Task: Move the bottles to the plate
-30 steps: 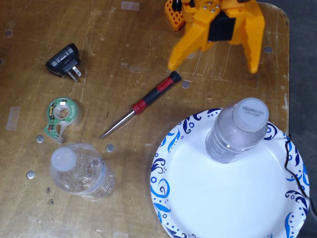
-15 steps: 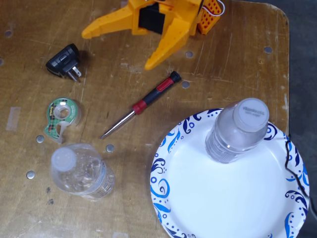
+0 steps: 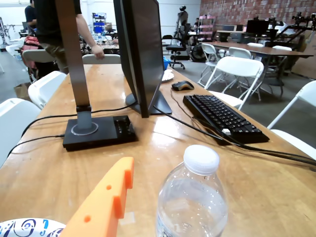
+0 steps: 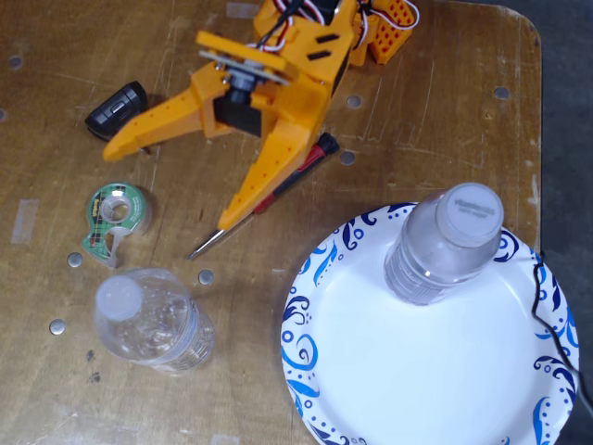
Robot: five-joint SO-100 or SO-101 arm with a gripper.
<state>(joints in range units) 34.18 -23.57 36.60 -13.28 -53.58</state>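
In the fixed view, a black plug adapter [image 4: 115, 108] lies at the far left of the worn brown wooden table [image 4: 56, 56], with a green tape dispenser [image 4: 115, 219] below it. Lower still stands the shorter clear plastic bottle with a whitish cap [image 4: 148, 320], upright on the bare wood, well apart from the plate. Above it, the orange two-finger gripper [image 4: 165, 184] hangs with its fingers spread wide in a V, holding nothing; one finger tip [image 4: 120, 148] points toward the adapter, the other lies over a red and black screwdriver [image 4: 296, 176]. At right sits the large round white paper plate with blue swirl rim [image 4: 320, 278], and the taller clear bottle with a whitish cap [image 4: 447, 243] stands upright on its upper part.

In the wrist view, an orange finger [image 3: 106, 200] sits just left of a clear capped bottle [image 3: 193, 197]; the plate's rim [image 3: 27, 228] shows at bottom left.
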